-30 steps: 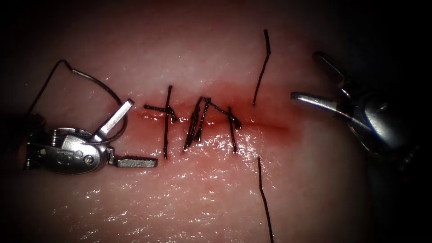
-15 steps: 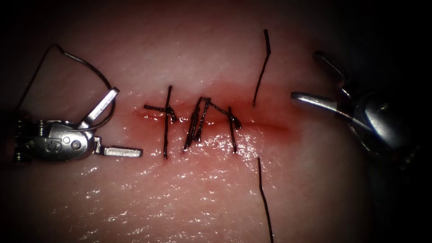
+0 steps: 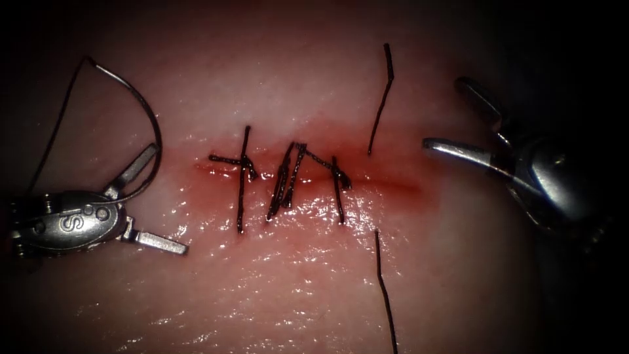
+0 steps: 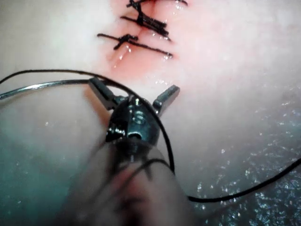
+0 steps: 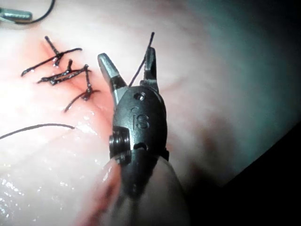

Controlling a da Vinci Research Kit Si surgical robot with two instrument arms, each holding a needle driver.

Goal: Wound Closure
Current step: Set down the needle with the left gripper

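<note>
The tissue [image 3: 314, 282] carries a red cut [image 3: 386, 183] with several dark stitches [image 3: 288, 180] across it. My left tool [image 3: 169, 198] is left of the cut, jaws wide open and gripping nothing. The curved needle [image 3: 147, 108] arcs over its upper jaw and runs down to the hinge, loose and out of the tissue. In the left wrist view the needle [image 4: 42, 86] lies against one finger of the left tool [image 4: 134, 84]. Thread [image 3: 59, 118] trails from the needle's far end. My right tool [image 3: 442, 111] hovers open and empty at the cut's right end, as the right wrist view [image 5: 126, 52] also shows.
Two loose thread ends lie near the cut's right part, one above it [image 3: 381, 98] and one below it [image 3: 386, 295]. Red fluid tints the tissue along the cut. A slack thread loop [image 4: 235, 193] drapes over the left tool's shaft.
My left tool has slid left and slightly down, away from the cut, with its jaws still open. The needle swung along with it. The right tool has stayed put.
</note>
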